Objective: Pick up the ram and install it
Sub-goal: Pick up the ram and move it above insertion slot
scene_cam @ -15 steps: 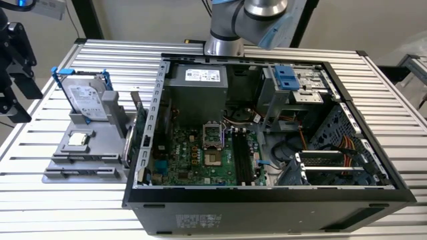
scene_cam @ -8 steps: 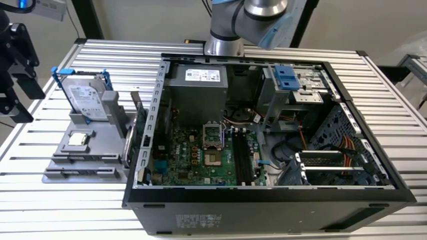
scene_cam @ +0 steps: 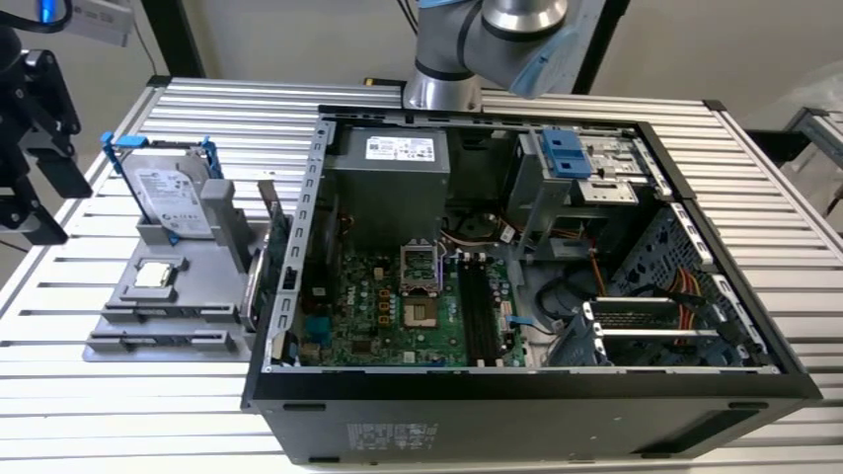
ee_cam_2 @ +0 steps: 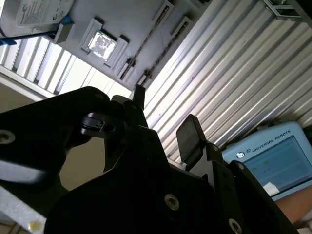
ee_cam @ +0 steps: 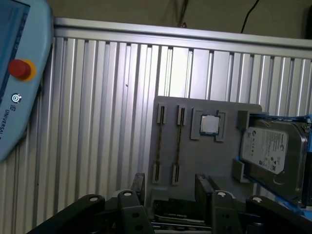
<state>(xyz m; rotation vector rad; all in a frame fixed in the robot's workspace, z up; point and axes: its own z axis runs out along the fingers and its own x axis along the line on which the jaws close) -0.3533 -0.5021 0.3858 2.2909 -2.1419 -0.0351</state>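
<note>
On the grey tray: the ram stands on its thin edge, a narrow line held between two end clips. A second line like it runs just beside it; whether that is another stick cannot be told.
Why on edge: this probably leaves both flat faces free for fingers to close on from above.
Gripper: its two black fingers are apart with nothing between them. It hangs off the tray's end without touching the ram. In the first wrist view the two lines fall in the gap between the fingers, which looks like a lining-up.
Tray neighbours: the small square processor lies flat in its own recess near the ram, and the hard drive in its blue frame stands propped beyond it. Each part has its own seat, apart from the others.
Computer case: it lies open side up on the slatted table, just beside the tray, so the green board faces upward.
Memory slots: the long dark slots on that board look empty, so the install appears not yet done.
Control tablet: a person holds it at the table's edge, well apart from the tray.
</note>
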